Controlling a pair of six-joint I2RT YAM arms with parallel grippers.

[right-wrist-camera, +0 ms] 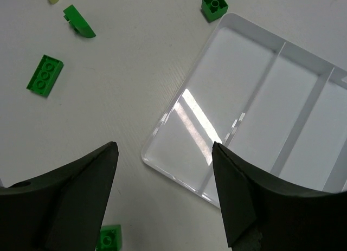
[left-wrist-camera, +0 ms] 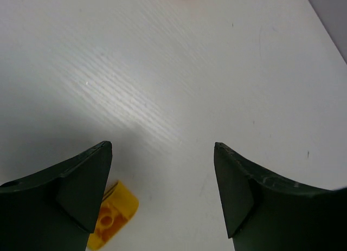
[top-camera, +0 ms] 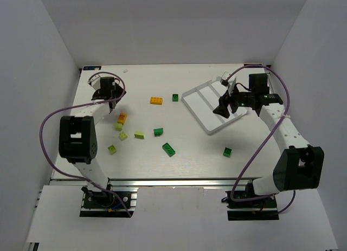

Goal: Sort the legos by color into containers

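The left arm's fingers (left-wrist-camera: 65,197) hang wide apart over the far left of the white desk (top-camera: 190,167) and hold nothing. A small orange studded plastic brick (left-wrist-camera: 115,218) lies just beside one finger, outside the gap. The right arm's fingers (right-wrist-camera: 65,202) are also spread wide and grip nothing. They hover above the near part of the shallow white plastic tray (top-camera: 201,103), which has three long compartments and sits askew at the far right. Other bricks lie loose on the desk outside the tray:
- a long orange brick (top-camera: 156,100), with a small dark green brick (top-camera: 175,97) beside it
- pale yellow-green bricks (top-camera: 139,134) near the left arm
- a flat dark green brick (top-camera: 169,149) mid-desk
- a dark green cube (top-camera: 227,151) near the tray's near corner
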